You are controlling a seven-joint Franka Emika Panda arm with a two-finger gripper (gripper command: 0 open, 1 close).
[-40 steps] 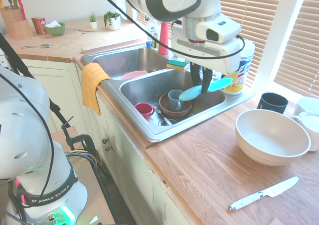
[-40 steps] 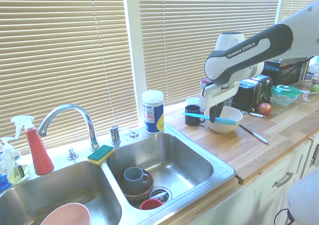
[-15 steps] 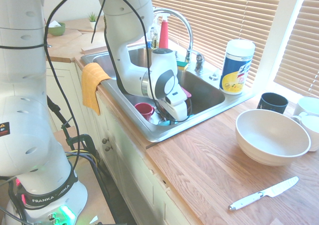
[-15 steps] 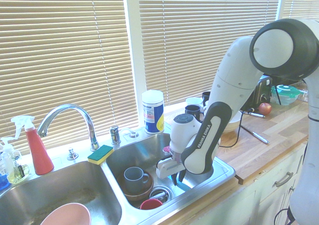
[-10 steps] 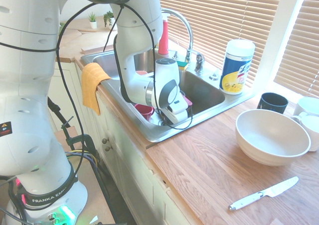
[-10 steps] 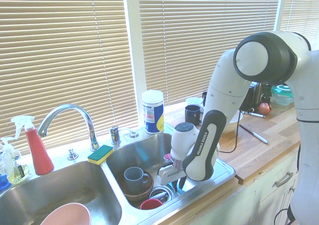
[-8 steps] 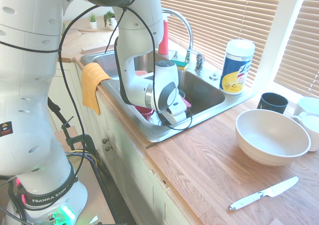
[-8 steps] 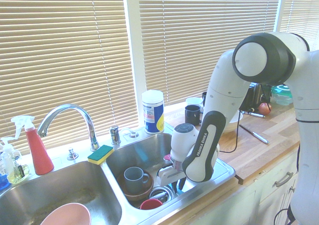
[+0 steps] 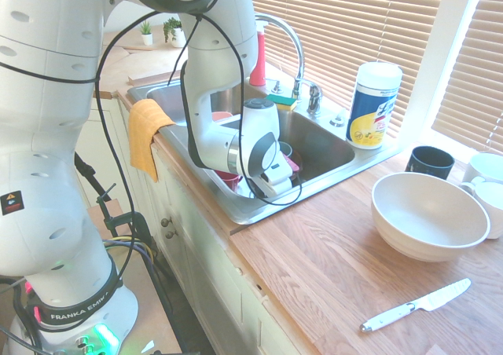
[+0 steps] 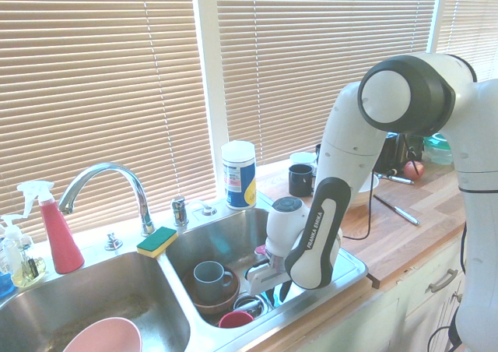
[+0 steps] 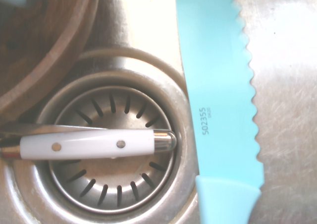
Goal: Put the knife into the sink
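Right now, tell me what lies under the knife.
The turquoise knife lies over the sink's steel floor and overlaps the drain strainer's rim. Whatever is directly beneath the blade is covered.

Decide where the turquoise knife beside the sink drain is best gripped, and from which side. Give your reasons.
Probably the plain handle of the knife, taken from straight above and squeezed across its width. The knife seems to lie flat along the sink floor beside the drain, so nothing could slip under it, and one blade edge is toothed.

Sunlit kitchen, closed slatted window blinds [image 10: 109,79], wooden countertop [image 9: 330,268], cream cabinets [image 9: 204,253]
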